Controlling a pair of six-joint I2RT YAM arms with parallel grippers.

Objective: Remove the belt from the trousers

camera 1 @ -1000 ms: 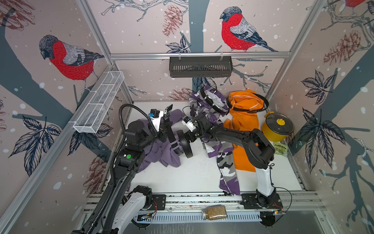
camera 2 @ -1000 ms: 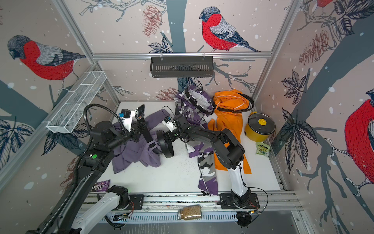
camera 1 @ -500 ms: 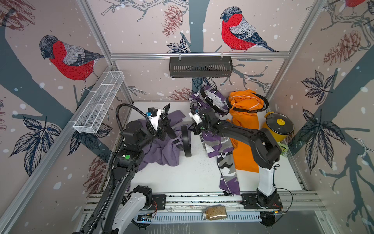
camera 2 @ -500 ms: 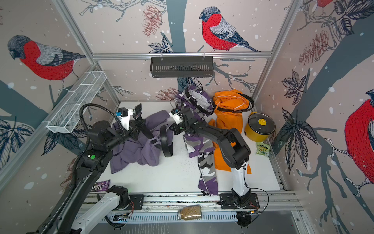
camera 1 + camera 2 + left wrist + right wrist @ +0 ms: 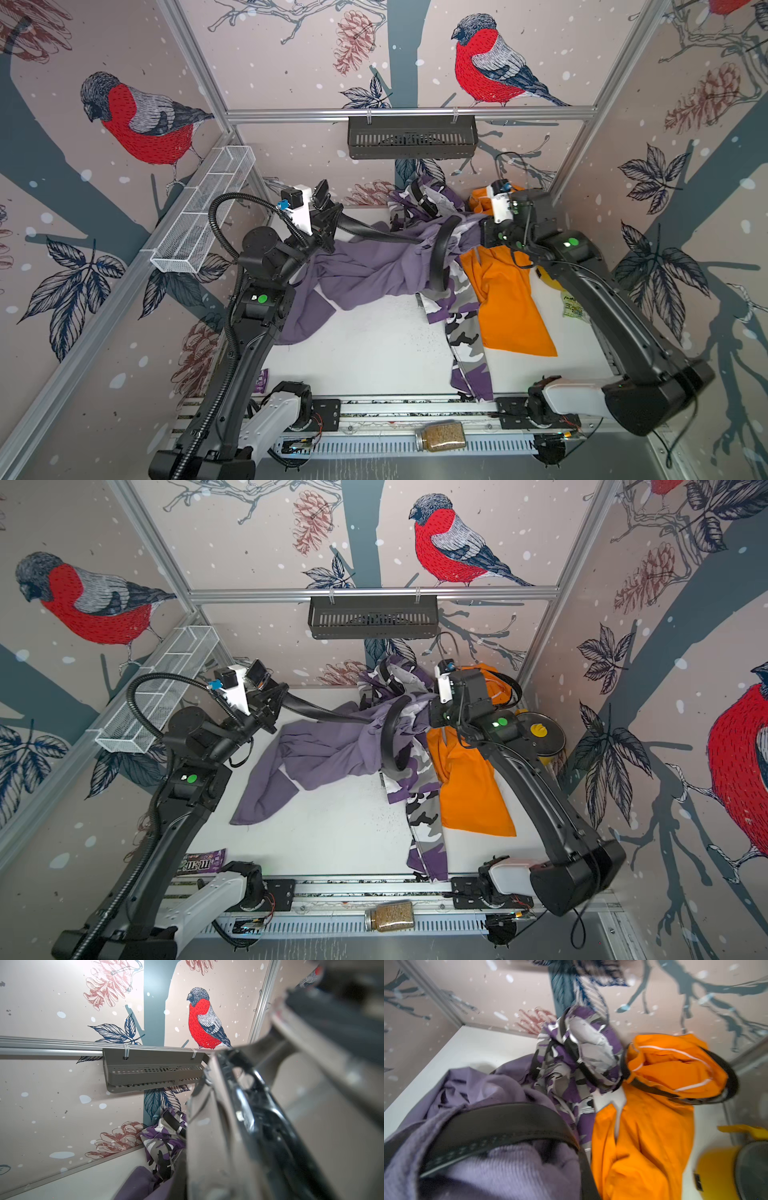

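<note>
L arm [image 5: 249,332]: up from front rail [image 5: 395,409], elbow bent, wrist raised, aimed at centre.
L gripper [image 5: 334,222]: clamped on end of black belt [image 5: 374,233].
R arm [image 5: 615,316]: stretched twd back wall, wrist turned inward.
R gripper [image 5: 478,233]: closed, pinching waist of lilac trousers [image 5: 365,270].
Belt: taut from L gripper to lilac waist, then loops down.
Trousers: lilac waist lifted betw. grippers, legs on table [image 5: 374,345]; camo trousers [image 5: 461,328] & orange trousers [image 5: 507,299] lie beside, R side.

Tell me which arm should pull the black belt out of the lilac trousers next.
Left. The left gripper is shut on one end of the black belt, which stretches to the lilac trousers. The right gripper appears shut on their waistband, so it better anchors the cloth.
</note>
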